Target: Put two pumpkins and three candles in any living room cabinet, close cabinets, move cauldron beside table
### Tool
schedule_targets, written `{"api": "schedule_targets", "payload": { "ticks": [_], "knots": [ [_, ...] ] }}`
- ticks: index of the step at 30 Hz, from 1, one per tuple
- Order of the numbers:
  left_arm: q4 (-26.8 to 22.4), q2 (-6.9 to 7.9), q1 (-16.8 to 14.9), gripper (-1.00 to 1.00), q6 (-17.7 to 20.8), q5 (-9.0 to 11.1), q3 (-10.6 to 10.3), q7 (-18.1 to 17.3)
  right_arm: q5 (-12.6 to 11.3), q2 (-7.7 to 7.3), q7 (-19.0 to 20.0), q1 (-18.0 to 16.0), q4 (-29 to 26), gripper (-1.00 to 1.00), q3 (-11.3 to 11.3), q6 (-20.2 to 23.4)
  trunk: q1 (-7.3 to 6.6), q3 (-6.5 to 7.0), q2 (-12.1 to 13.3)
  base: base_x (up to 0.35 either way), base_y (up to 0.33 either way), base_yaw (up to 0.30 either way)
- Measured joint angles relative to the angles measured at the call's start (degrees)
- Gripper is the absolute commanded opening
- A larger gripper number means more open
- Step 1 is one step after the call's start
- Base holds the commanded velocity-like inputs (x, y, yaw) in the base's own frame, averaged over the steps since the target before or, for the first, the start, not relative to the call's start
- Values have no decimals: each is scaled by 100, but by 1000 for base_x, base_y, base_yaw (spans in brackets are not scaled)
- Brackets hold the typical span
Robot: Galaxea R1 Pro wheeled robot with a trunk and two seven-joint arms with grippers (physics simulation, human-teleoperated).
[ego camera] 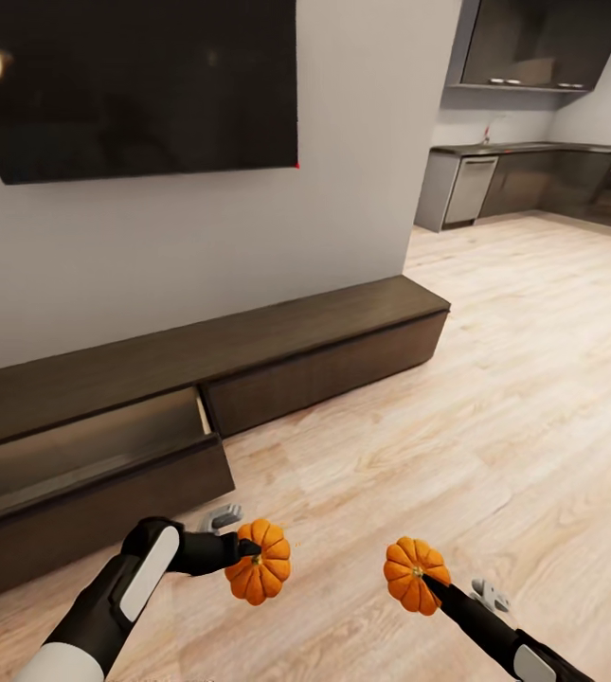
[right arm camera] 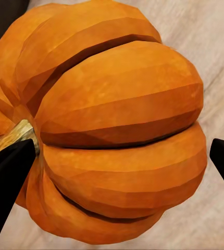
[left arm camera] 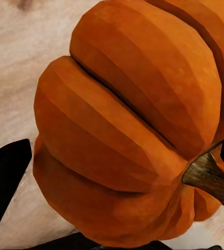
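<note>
Holding a pumpkin apiece, both arms hang low over the plank floor (ego camera: 494, 379) in front of the cabinet (ego camera: 324, 365). The left tool (ego camera: 248, 554) is closed around the left pumpkin (ego camera: 259, 561), and the right tool (ego camera: 425, 580) is closed around the right pumpkin (ego camera: 416, 574); each fruit sits at the very tip of its tool, clear of the floor. In the left wrist view the left pumpkin (left arm camera: 127, 125) bulges between dark fingers (left arm camera: 5, 174), its woody stem (left arm camera: 211, 177) off to one side. In the right wrist view the right pumpkin (right arm camera: 112, 135) is flanked by dark fingertips (right arm camera: 8, 172), with its stem (right arm camera: 10, 136) beside one of them.

These look like stiff, light, hard-shelled things — unlikely to crush, but round and ribbed, so I judge they could roll or slip in a pinch. The safest hold seems to be across the widest part, pads seated in the grooves between ribs rather than on the stem.

The open drawer (ego camera: 87, 450) lies just ahead of the left pumpkin — the right one is farther from it.
</note>
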Motion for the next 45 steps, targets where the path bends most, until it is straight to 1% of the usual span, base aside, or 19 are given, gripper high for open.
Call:
{"api": "schedule_targets", "payload": {
  "ticks": [1,2,3,4,6,7,11,12,14,26,30,33,36,37,38,40,42,43,45],
  "knots": [
    [14,-3,0,-100,0,1,3,209,0,-1,0,0,1,-100,0,0,-22,18,40,0,0,198],
    [19,-3,0,-100,1,-74,4,291,0,-1,0,0,1,-100,1,0,-44,36,80,0,0,199],
    [22,-11,0,-100,0,-10,5,425,1,-4,0,0,1,-100,2,0,-66,54,120,0,0,201],
    [25,-31,0,-100,1,-6,6,545,0,-8,0,0,1,-100,-1,0,-88,72,160,0,0,204],
    [29,-96,0,-100,1,-39,12,765,0,-10,-3,0,1,-100,-1,0,-132,108,241,0,0,207],
    [34,-125,0,-100,-3,-9,15,895,1,-10,-5,0,1,-100,3,0,-154,126,281,0,0,208],
    [137,-186,1,-100,-11,-42,13,1346,1,-13,-46,0,2,-100,-2,0,-242,197,441,0,0,210],
    [176,-191,-1,-100,-32,-66,13,1397,1,-14,-63,0,2,-100,-2,-2,-264,215,481,0,0,210],
    [224,-198,-4,-100,-99,-10,11,1447,4,-13,-92,0,2,-100,1,-4,-308,251,562,0,0,211],
    [261,-199,-10,-100,-163,-17,1,1483,1,-24,-178,1,-8,-100,4,-16,-571,467,1043,0,0,39],
    [261,-182,-10,-100,-168,-19,13,1483,12,-20,-186,1,-8,-100,11,-10,-659,539,1203,0,0,0],
    [335,-135,-7,-100,-221,-23,31,1472,16,-20,-186,1,-9,-100,10,-8,-725,593,1324,0,0,0],
    [781,-96,-5,-100,-551,-93,218,1460,17,-20,-191,1,-6,-100,8,-8,-791,646,1444,0,0,0],
    [1240,-29,-9,-100,-990,-12,353,1436,19,-20,-192,1,-7,-100,14,-4,-813,664,1484,0,0,0],
    [1454,33,-6,-100,-1104,-322,383,1455,22,-20,-196,1,-7,-100,21,-1,-834,681,1525,0,0,0],
    [1757,115,-7,-100,-1424,-99,414,1419,30,-12,-209,2,3,-100,37,4,-879,718,1605,0,0,0],
    [2102,169,-6,-100,-1876,-206,421,1416,39,1,-366,2,6,-100,42,13,-923,754,1685,0,0,0],
    [2237,173,-6,-100,-2101,-135,406,1413,41,6,-502,3,7,-100,36,20,-944,772,1725,0,0,0],
    [2551,174,-3,-100,-2479,-197,386,1410,51,14,-869,3,7,-100,47,15,-988,807,1805,0,0,0]
  ]
}}
